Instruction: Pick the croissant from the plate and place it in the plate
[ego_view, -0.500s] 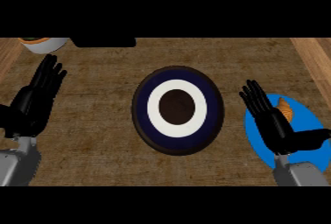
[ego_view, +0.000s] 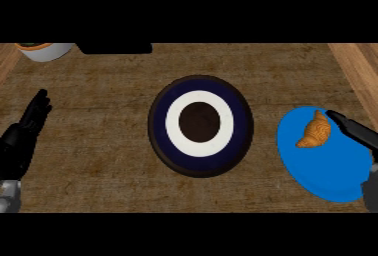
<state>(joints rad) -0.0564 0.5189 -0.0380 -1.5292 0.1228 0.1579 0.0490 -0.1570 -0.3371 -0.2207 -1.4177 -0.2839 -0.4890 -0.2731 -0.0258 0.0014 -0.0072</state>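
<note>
From my station I see the brown woven-textured tabletop (ego_view: 96, 165) filling the head view, with paler wooden strips along its left and right sides. Between the two hands, at the centre, sits a dark plate (ego_view: 201, 126) ringed navy, white and dark brown, with nothing on it. Just left of the right robot hand (ego_view: 356, 131) lies the blue plate (ego_view: 325, 170), partly under that hand's wrist. The left robot hand (ego_view: 25, 135) rests at the left edge, fingers straight and together, pointing up the view, holding nothing. The right robot hand shows only at the right edge, fingers stretched out straight over the blue plate's rim, gripping nothing. The croissant (ego_view: 314, 131) lies on the blue plate, just beside the right fingertips and, as far as I can tell, not touching them. Beyond the left robot hand, at the top corner, stands a white cup (ego_view: 46, 50), with a black object (ego_view: 114, 48) just to its right.
</note>
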